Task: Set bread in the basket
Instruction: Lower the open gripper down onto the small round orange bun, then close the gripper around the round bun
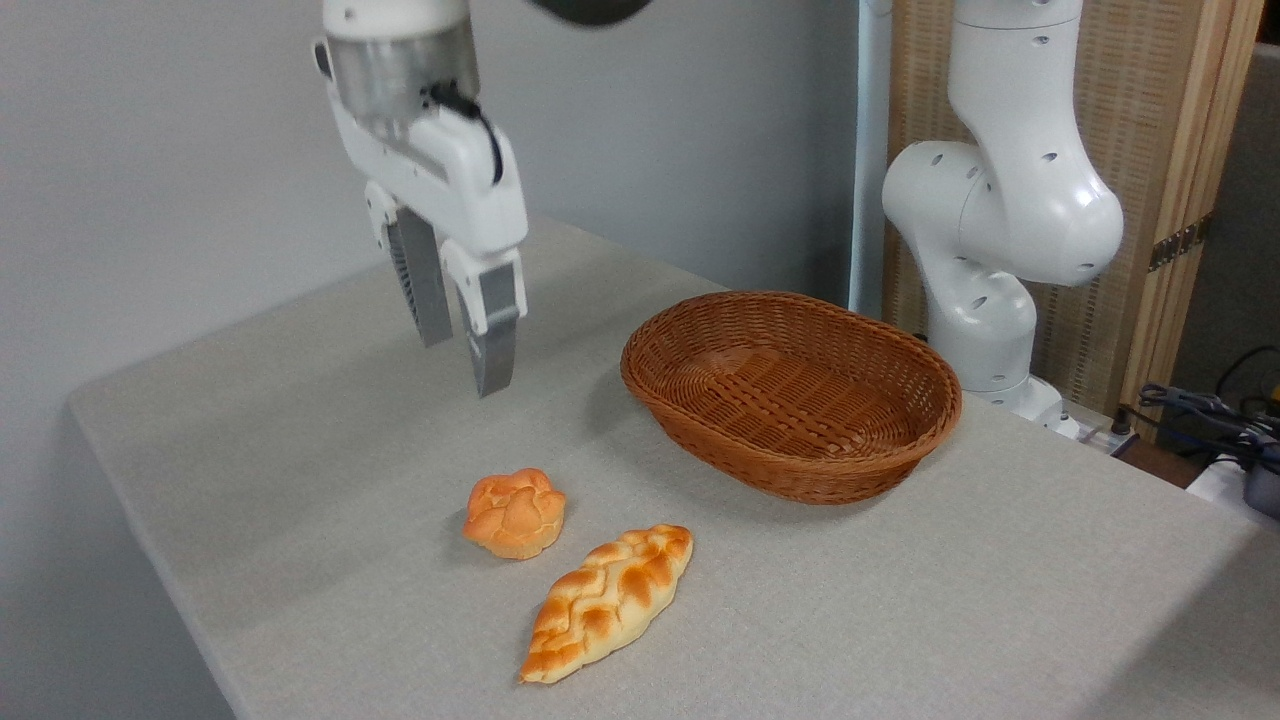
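The small round golden-orange bread [515, 513] with a knotted top lies on the grey table, left of centre near the front. The oval reddish-brown wicker basket [905, 455] stands empty to its upper right. My gripper [462, 365] hangs in the air above and behind the bread, a little to its left, well clear of the table. Its two grey fingers [494, 330] point down and stand apart, open with nothing between them.
A longer braided loaf [606, 601] lies just to the lower right of the bread. The arm's white base [990, 250] rises behind the basket at the right. The grey table [300, 420] ends close to the left and front. Cables [1215, 420] lie at the far right.
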Robot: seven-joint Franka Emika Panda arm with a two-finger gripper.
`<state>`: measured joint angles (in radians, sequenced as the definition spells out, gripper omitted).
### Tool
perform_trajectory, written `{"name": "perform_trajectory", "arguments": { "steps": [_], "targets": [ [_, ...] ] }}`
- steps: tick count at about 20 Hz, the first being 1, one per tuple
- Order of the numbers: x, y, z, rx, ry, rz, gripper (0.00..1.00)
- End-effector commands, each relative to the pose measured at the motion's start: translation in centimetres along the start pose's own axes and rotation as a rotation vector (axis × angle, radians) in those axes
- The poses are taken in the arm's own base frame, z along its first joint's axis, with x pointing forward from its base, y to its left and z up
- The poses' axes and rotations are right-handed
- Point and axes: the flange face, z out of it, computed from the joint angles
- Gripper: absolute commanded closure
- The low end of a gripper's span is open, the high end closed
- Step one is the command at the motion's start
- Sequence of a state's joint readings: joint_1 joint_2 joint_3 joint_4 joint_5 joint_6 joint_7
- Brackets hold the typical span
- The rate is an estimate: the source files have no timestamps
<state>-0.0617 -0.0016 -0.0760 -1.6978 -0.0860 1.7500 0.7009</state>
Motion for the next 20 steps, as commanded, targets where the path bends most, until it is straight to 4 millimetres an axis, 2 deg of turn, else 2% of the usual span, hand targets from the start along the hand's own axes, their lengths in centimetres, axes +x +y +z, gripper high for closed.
{"name": "perform_trajectory", "arguments": {
  "steps": [1, 9, 13, 17, 18, 19, 20],
  "targets": [
    [-0.1, 1.4, 4.7, -0.004, 0.009, 0.005, 0.0],
    [-1.7, 1.2, 13.3, 0.036, -0.057, 0.038, 0.0],
    [-1.2, 1.1, 15.6, 0.036, -0.073, 0.045, 0.0],
    [-1.1, 1.2, 16.2, 0.028, -0.078, 0.04, 0.0],
    [-1.1, 1.1, 16.3, 0.027, -0.079, 0.038, 0.03],
    [-1.1, 1.1, 16.4, 0.024, -0.078, 0.036, 0.15],
    [-1.1, 1.0, 16.6, 0.022, -0.074, 0.032, 0.31]
  ]
}}
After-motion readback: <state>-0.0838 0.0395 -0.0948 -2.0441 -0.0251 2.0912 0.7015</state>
